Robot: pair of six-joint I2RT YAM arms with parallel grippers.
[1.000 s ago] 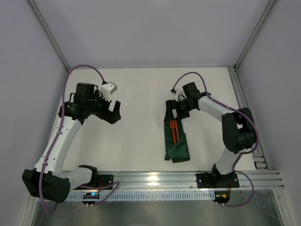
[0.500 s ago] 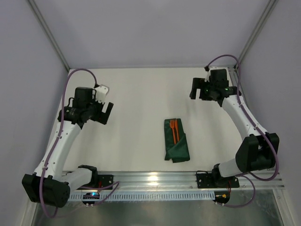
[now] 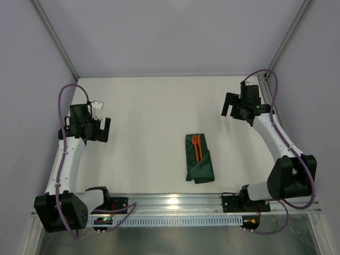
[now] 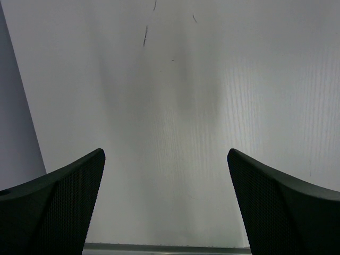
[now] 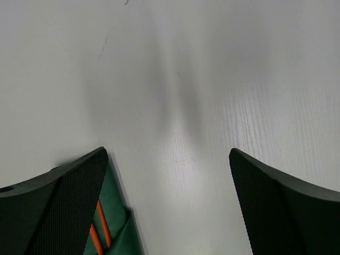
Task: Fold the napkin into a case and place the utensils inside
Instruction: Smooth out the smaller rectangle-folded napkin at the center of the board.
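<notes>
The dark green napkin lies folded as a narrow case [image 3: 199,164] with a diagonal flap, near the table's front centre. Two orange utensils [image 3: 196,147] stick out of its top, handles tucked under the flap. A corner of the case [image 5: 114,212] and the utensils [image 5: 101,226] show at the lower left of the right wrist view. My right gripper [image 3: 234,110] is open and empty at the far right, well away from the case. My left gripper [image 3: 94,129] is open and empty at the far left; its wrist view shows only bare table.
White table [image 3: 154,122] enclosed by pale walls. A metal rail [image 3: 212,202] runs along the near edge and another rail [image 3: 271,103] along the right side. Purple cables loop over both arms.
Both arms have drawn outward: the right gripper left the case top and went to the far right, the left gripper moved toward the left wall. The case and utensils stayed put.
</notes>
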